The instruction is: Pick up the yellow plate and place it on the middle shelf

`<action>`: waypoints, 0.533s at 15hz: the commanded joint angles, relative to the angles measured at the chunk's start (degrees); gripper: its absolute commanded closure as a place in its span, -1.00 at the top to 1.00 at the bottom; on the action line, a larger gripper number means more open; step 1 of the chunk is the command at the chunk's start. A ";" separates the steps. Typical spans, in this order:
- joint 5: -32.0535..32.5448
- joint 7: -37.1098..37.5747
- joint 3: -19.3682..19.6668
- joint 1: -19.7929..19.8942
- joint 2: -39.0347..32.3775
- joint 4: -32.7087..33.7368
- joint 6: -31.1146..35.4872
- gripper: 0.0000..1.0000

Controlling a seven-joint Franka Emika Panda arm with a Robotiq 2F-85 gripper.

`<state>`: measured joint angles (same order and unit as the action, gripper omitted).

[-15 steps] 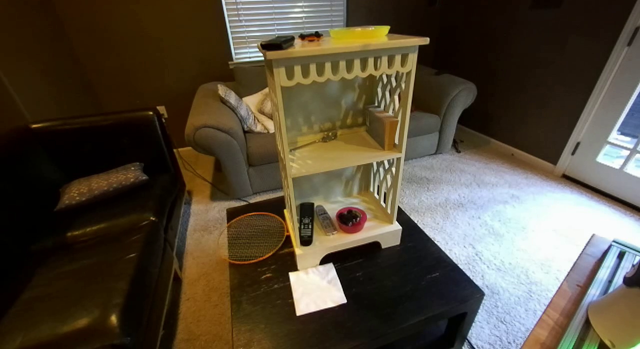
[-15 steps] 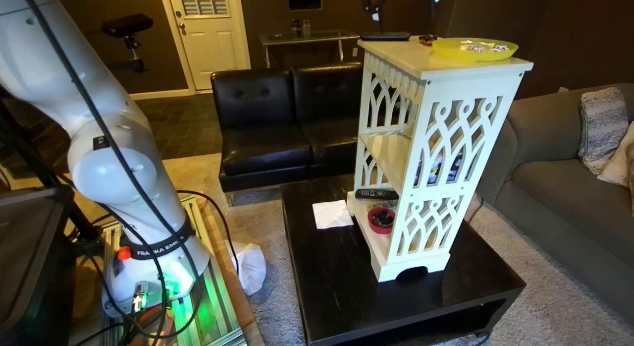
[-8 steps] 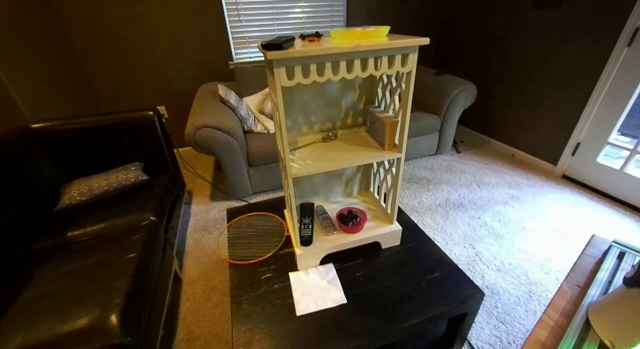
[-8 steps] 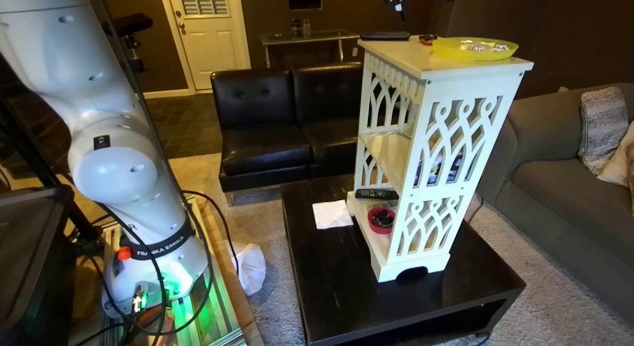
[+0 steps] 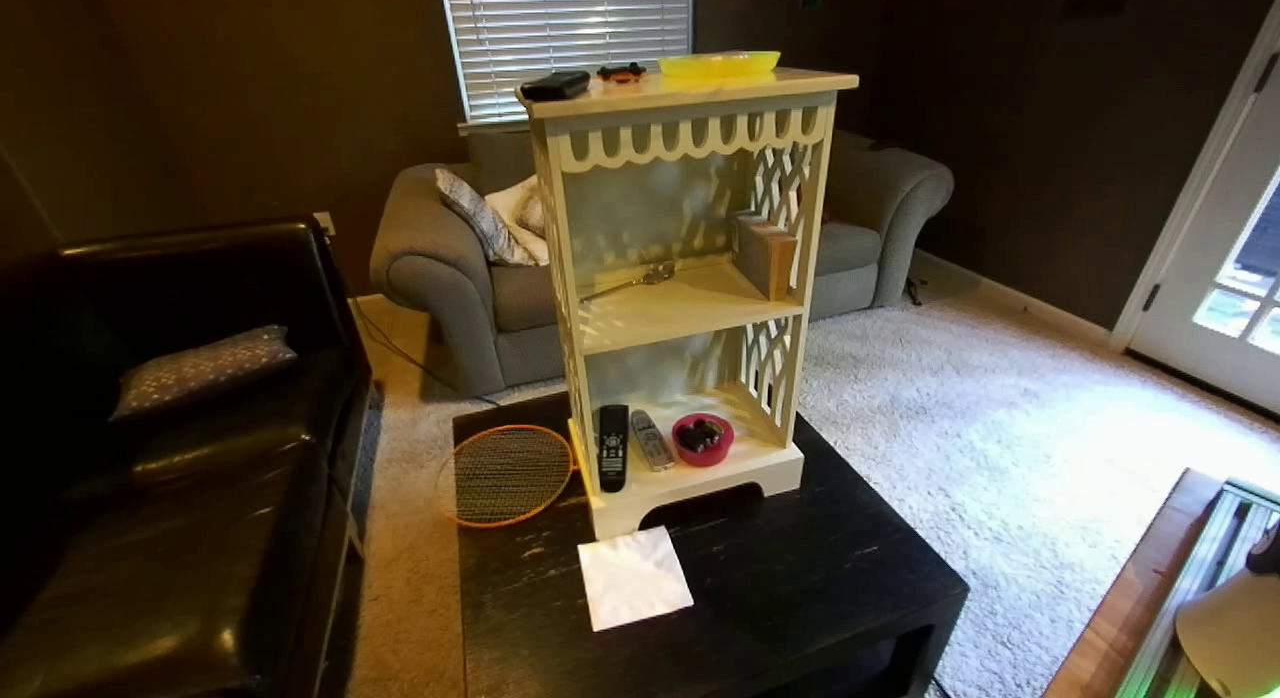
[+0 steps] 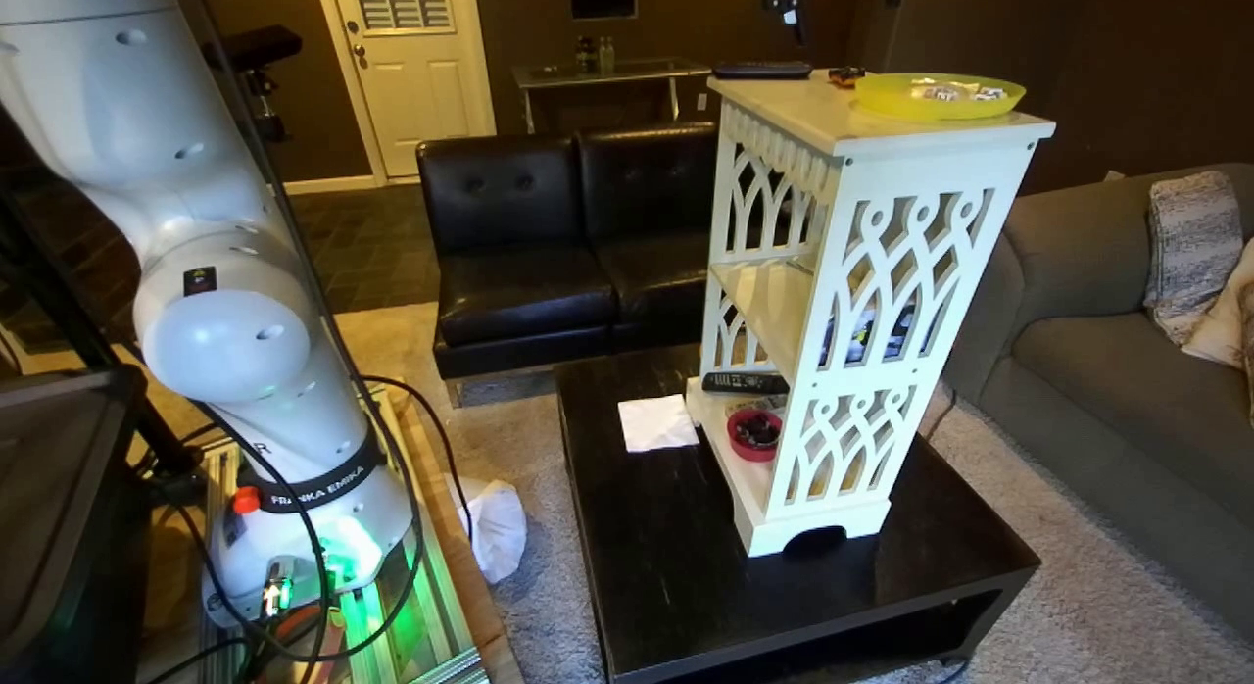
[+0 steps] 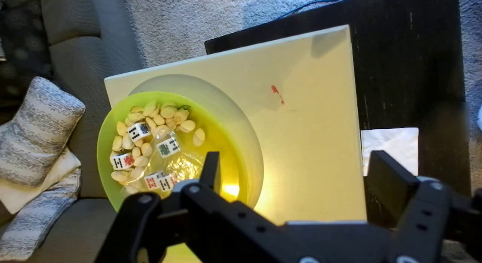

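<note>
The yellow plate (image 5: 720, 66) sits on the unit's flat top board, near its right end in that exterior view. In the wrist view the plate (image 7: 231, 153) holds pistachios and wrapped white dice. My gripper (image 7: 295, 161) is open and empty above the top board. In the wrist view one finger overlaps the plate's inside and the other lies past the board's front edge. In an exterior view the gripper (image 6: 844, 18) hangs above the unit, apart from the plate (image 6: 872, 101). The middle shelf (image 5: 690, 303) holds a silver utensil at the back and a box at one side.
A black case (image 5: 556, 85) and a small orange-black object (image 5: 622, 72) share the top board. The lowest board holds a black remote (image 5: 613, 448), a grey remote (image 5: 652, 440) and a red bowl (image 5: 703, 453). A white napkin (image 5: 635, 578) and an orange-rimmed racket (image 5: 512, 476) lie on the black table.
The arm has turned and my gripper has moved rightward over the unit, toward the plate's side, mostly in the first half second. The plate and other objects have not moved.
</note>
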<state>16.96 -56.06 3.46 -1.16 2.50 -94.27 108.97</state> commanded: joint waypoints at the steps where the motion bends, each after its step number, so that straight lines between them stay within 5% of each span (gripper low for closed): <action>1: -0.07 -0.06 -0.76 0.77 -0.11 0.27 -0.20 1.00; 8: -0.43 -2.62 -0.95 0.96 -6.41 3.16 6.79 1.00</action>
<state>17.11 -56.47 3.32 -1.08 -0.40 -94.14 113.43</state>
